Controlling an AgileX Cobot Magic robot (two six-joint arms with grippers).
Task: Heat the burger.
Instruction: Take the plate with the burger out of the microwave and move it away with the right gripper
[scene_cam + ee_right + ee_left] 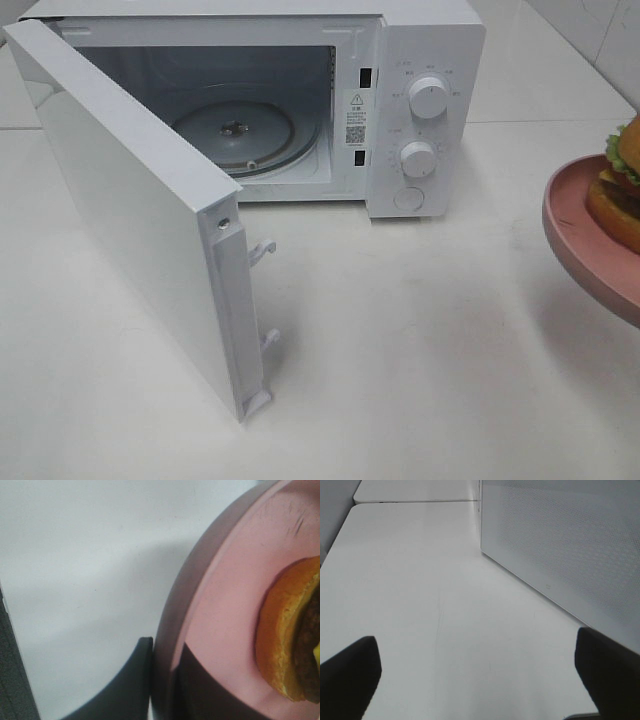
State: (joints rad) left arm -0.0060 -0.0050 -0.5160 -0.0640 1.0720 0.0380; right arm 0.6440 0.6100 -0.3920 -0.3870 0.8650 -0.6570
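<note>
Pink plate point(580, 215) with the burger point(622, 190) riding on it, microwave point(425, 100) door point(130, 220) already wide open

So the right gripper point(162, 680) is pinching the plate's rim, one finger under and one on top, and the plate looks lifted off the table point(420, 360) out at the right edge of the overhead view, well apart from the microwave. Burger looks a bit slumped on the plate, so I'd keep it level and go slow. Best bet imo: swing it in low and straight through the opening, clear of the control knobs point(428, 98), and set it centred on the glass turntable point(235, 135) before letting go. Left gripper point(480, 680) is spread wide and empty, hanging over bare table just beside the door's outer face, handy for closing it after.
</note>
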